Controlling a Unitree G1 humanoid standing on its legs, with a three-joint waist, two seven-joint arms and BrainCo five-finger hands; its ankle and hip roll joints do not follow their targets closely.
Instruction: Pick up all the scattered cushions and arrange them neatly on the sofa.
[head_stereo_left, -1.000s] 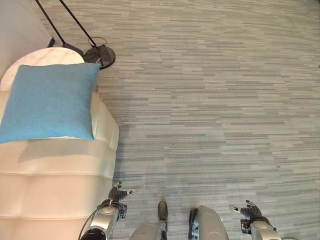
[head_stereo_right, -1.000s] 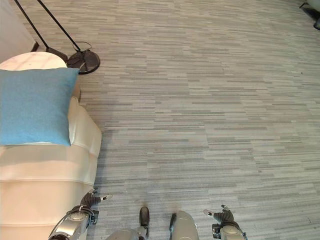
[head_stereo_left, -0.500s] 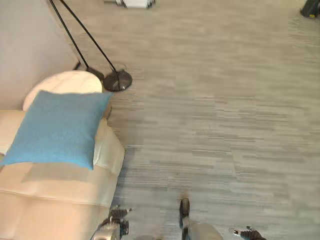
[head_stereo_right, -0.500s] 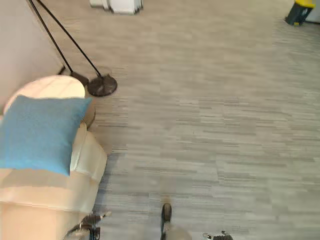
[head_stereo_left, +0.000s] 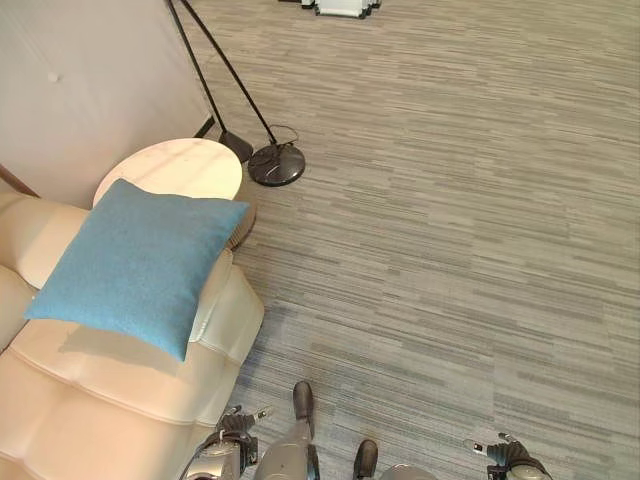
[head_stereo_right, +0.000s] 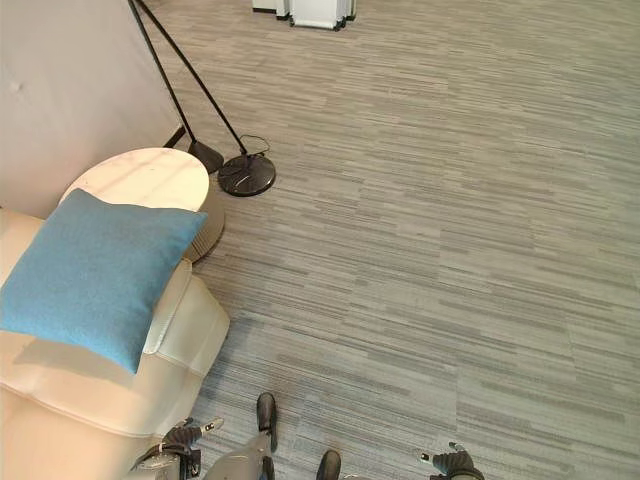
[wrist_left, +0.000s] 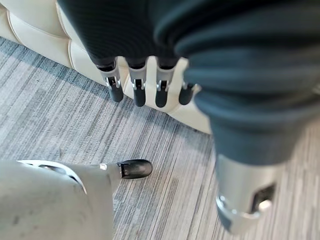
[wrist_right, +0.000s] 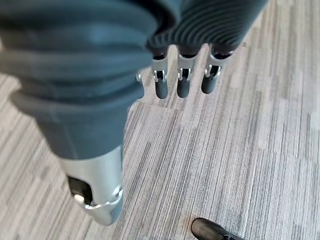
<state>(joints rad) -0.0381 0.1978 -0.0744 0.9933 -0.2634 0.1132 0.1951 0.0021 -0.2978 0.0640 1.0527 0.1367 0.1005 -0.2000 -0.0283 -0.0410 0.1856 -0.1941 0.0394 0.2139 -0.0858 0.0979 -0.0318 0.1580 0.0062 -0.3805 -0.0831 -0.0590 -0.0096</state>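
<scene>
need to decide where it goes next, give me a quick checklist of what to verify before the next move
1. Left hand free: ok, fingers hang relaxed and hold nothing, beside the sofa's edge.
2. Right hand free: ok, fingers relaxed over bare carpet.
3. Blue cushion on the cream sofa: ok, it lies on top of the armrest, one corner reaching toward the round side table.
4. More cushions left to fetch: cannot tell, none lies on the carpet in view.
5. Obstacles nearby: ok so far; the floor lamp base stands by the side table, away from the hands.
</scene>
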